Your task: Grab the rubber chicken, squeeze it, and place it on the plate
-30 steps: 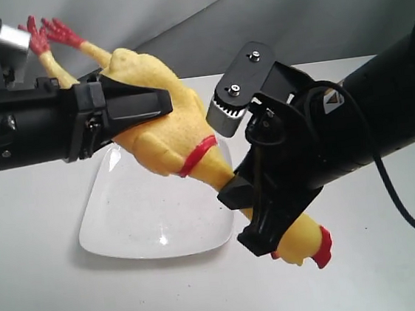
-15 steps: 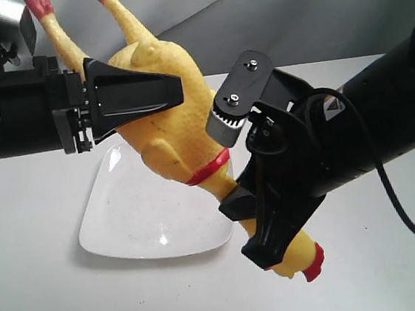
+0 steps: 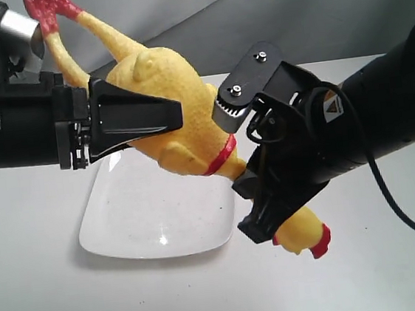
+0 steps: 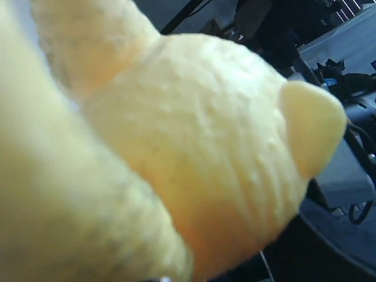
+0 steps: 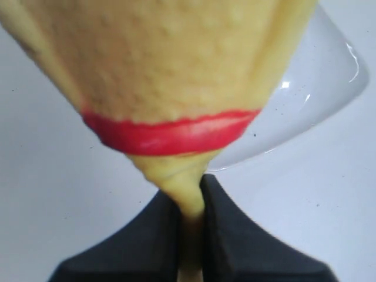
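Your rubber chicken [image 3: 178,125] is off the table, strung on a slant between both grippers. The left gripper [image 3: 160,116] is clamped across its plump body. The right gripper [image 5: 191,188] is pinched shut on the thin neck just past the red neck band [image 5: 170,134]. The head [image 3: 305,233] pokes out beyond the right gripper's fingers, and the red feet [image 3: 51,8] stick up behind the left gripper.

Half a second ago the body stood steeper, with the feet out of the exterior view and the head lower. Now it has rocked back to a flatter slant and the head has come up a little. I read that as the two-handed working of the toy winding down, though the squeeze itself isn't plain to see.

The plate [image 3: 127,238] lies below the left gripper, and its near edge sits under the right one. The placing remains for you to do.
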`<act>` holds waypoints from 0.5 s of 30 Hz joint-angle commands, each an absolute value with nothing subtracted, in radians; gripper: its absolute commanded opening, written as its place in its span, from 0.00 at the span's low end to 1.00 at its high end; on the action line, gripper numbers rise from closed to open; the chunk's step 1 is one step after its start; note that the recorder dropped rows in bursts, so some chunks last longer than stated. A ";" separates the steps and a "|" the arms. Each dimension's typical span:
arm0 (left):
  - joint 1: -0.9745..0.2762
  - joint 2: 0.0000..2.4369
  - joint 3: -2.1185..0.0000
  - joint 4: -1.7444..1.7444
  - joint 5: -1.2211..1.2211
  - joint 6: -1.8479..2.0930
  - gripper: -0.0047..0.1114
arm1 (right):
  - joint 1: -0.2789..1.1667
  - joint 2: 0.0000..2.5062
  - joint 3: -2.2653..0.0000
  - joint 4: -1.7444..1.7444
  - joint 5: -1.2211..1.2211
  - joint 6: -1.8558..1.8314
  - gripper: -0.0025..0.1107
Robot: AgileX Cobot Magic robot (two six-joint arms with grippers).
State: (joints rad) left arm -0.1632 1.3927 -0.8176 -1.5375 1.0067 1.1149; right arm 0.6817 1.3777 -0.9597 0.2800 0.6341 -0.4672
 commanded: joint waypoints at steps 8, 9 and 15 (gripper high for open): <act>-0.179 1.385 -0.817 -1.494 1.209 1.100 0.86 | 0.676 1.377 -0.968 0.171 0.464 -0.277 0.02; -0.179 1.385 -0.817 -1.494 1.204 1.103 0.84 | 0.676 1.377 -0.968 0.168 0.466 -0.277 0.02; -0.179 1.385 -0.817 -1.522 1.036 1.137 0.67 | 0.676 1.377 -0.968 0.168 0.508 -0.279 0.02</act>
State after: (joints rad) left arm -0.1739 1.3891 -0.8174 -1.4992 1.1341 1.1225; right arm 0.6784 1.3783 -0.9597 0.1777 0.5108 -0.2845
